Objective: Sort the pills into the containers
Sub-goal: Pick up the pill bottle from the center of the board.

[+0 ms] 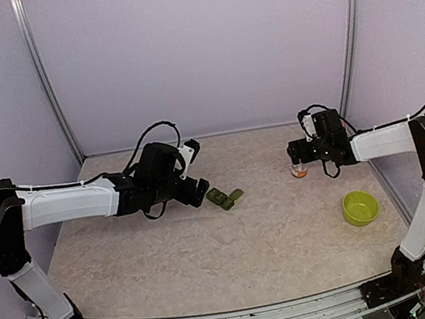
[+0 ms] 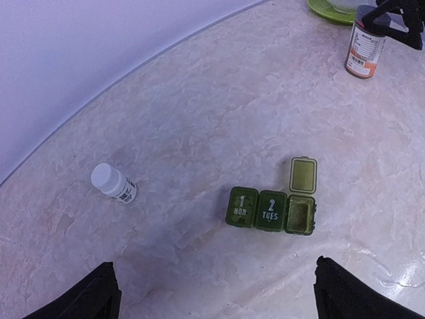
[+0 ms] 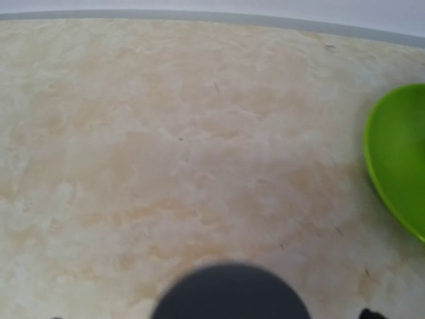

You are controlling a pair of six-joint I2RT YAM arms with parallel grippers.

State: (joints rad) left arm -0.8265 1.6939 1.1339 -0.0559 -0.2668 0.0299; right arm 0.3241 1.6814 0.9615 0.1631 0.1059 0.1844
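A green pill organizer (image 2: 271,211) (image 1: 223,197) lies on the table. Its "1 MON" and "2 TUES" lids are shut and its third cell has the lid up. My left gripper (image 2: 216,296) (image 1: 196,170) hovers open just left of it, holding nothing. An orange pill bottle (image 2: 364,48) (image 1: 300,170) stands upright at the right. My right gripper (image 1: 302,155) sits over it, with the bottle's dark cap (image 3: 230,292) low between the fingers and a gap on each side. A white bottle (image 2: 113,183) lies on its side. No loose pills show.
A lime green bowl (image 1: 360,207) (image 3: 398,156) (image 2: 329,9) sits near the right edge, in front of the orange bottle. Metal frame posts and purple walls close in the back and sides of the beige table (image 1: 210,249).
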